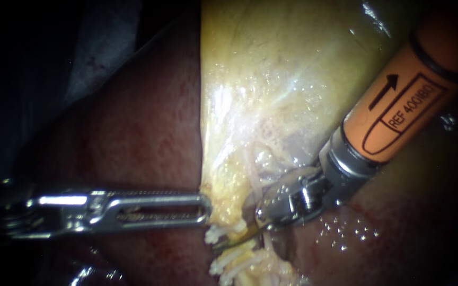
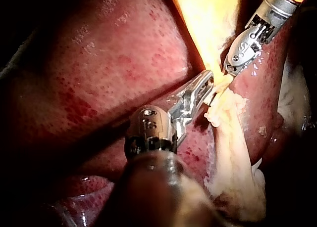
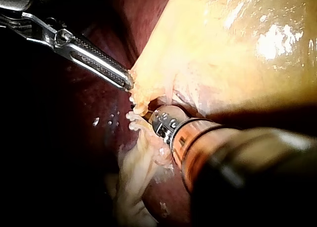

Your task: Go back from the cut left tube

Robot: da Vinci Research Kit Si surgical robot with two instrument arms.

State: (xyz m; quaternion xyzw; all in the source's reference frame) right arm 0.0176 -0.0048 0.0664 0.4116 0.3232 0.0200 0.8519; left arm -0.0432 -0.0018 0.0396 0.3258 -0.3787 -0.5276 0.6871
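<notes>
My left instrument (image 1: 203, 208) comes in low from the left, its long slotted jaws shut on the lower edge of the pale yellow gallbladder (image 1: 271, 79). My right instrument (image 1: 235, 238), on an orange shaft from the upper right, ends in thin curved blades that lie together and point down-left. The blades lie between two pale frayed tube ends, an upper stump (image 1: 214, 233) by the left jaws and a lower stump (image 1: 234, 262). In the left wrist view the blades (image 2: 231, 65) sit just beyond my left jaws (image 2: 208, 83). The right wrist view hides its own blade tips in tissue.
Dark red liver (image 1: 139, 132) spreads left of the gallbladder and under both instruments. A strip of pale fatty tissue (image 2: 233, 153) trails down from the cut site. The far left of the endoscope view is dark.
</notes>
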